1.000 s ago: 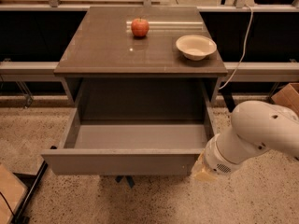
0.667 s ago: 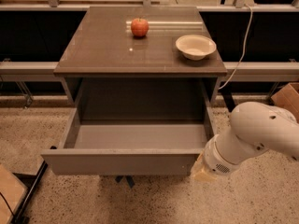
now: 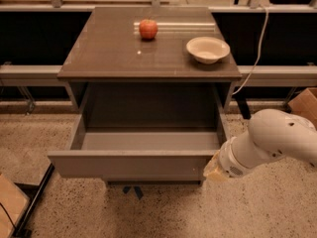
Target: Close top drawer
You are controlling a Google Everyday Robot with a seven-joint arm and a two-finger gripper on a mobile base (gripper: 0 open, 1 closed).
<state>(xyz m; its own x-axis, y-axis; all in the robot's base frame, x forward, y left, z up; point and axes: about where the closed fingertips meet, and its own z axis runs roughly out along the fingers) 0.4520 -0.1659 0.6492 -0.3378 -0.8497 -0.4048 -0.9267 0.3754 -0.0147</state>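
The top drawer (image 3: 133, 163) of the brown-topped cabinet (image 3: 114, 58) is pulled far out towards me. Its grey box interior is empty and its plain flat front faces me. My white arm reaches in from the right. Its gripper (image 3: 212, 170) is at the right end of the drawer front, at the front right corner. The fingers show at the left of the wrist.
A red apple (image 3: 148, 29) and a cream bowl (image 3: 208, 49) rest on the cabinet top. A white cable (image 3: 255, 48) hangs at the right. A cardboard box (image 3: 304, 105) stands at the far right, another object (image 3: 12, 205) at the lower left. The floor is speckled.
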